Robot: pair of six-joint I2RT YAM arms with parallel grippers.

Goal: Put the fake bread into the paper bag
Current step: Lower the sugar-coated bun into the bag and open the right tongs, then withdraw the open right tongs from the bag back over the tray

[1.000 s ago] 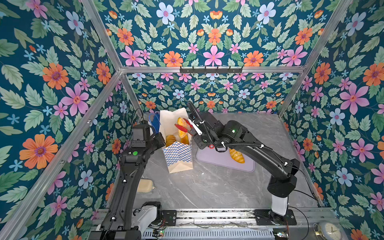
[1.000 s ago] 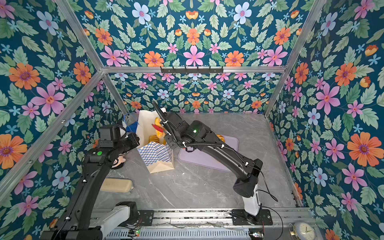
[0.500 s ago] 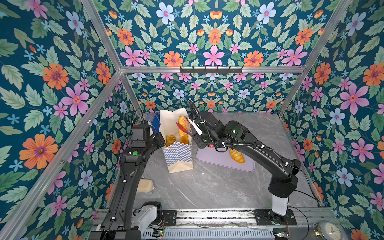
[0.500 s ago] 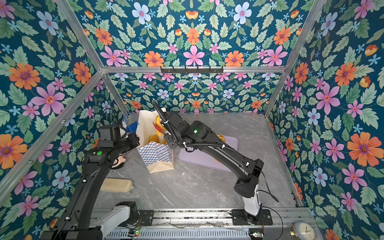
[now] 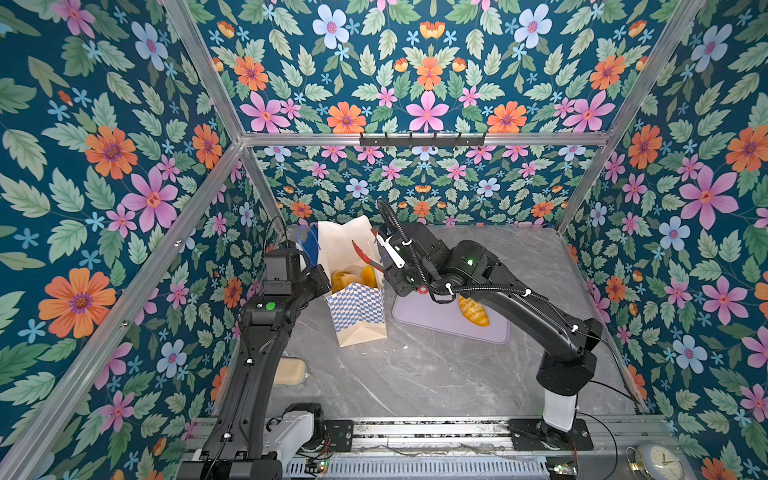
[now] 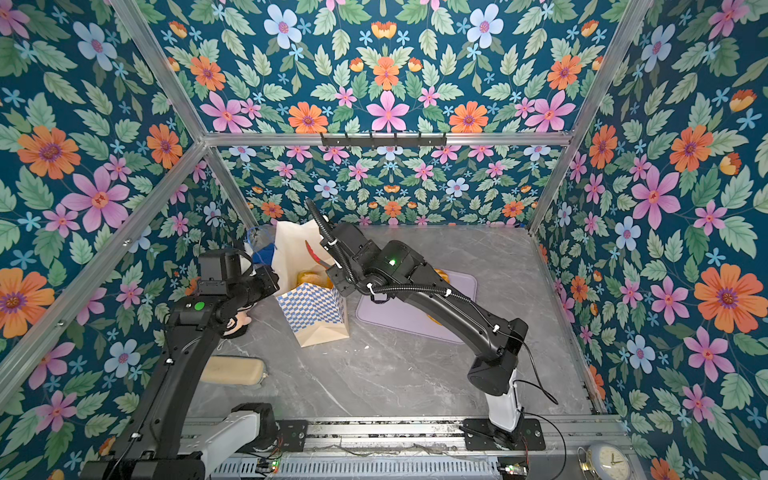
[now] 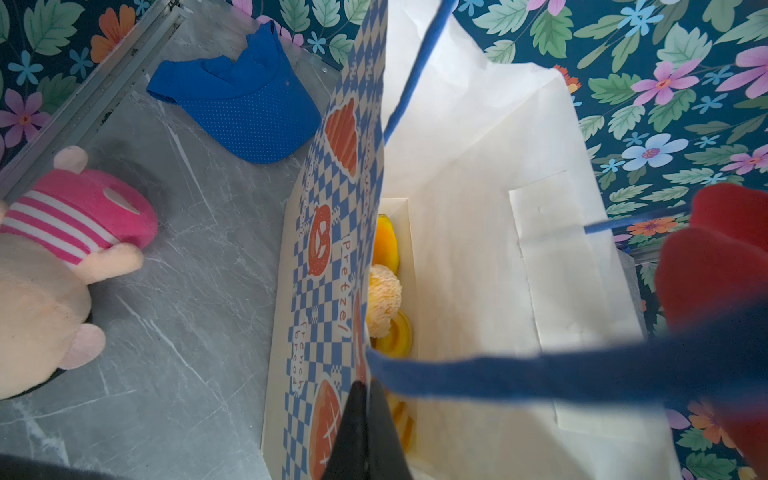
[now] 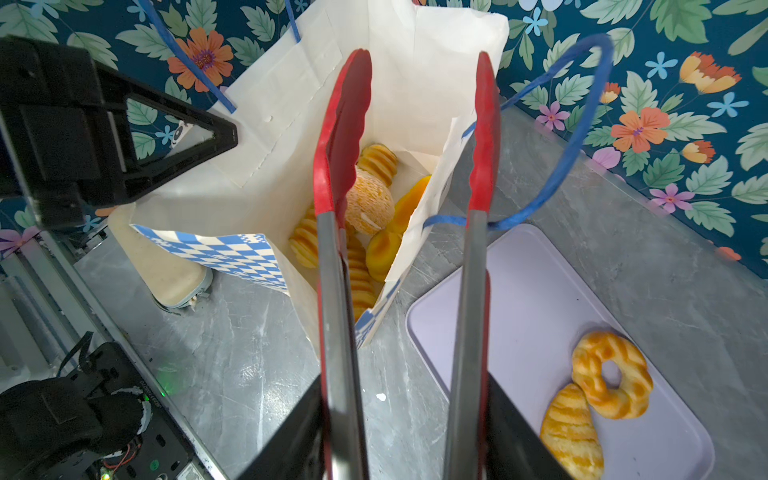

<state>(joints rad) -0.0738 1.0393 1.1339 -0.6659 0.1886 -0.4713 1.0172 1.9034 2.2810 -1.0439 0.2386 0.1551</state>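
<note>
Two pieces of fake bread [image 8: 611, 374] are lying on the lilac tray [image 8: 519, 311]; several more are sitting inside the upright paper bag [image 5: 359, 309] on the bench [image 5: 436, 374]. Left gripper [image 7: 365, 399] is pinching the bag's rim, jaws fully closed. Right gripper [image 8: 405, 449] is holding red-tipped tongs [image 8: 340, 145], their arms standing apart and empty over the bag's mouth.

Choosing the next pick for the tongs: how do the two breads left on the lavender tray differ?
The ring doughnut is a loop with an open hole; the oval loaf is solid and elongated. The ring doughnut's surface looks braided; the oval loaf carries crosswise brown stripes. Both are glossy golden-yellow and lie flat, touching each other, on the tray, outside the paper bag.
</note>
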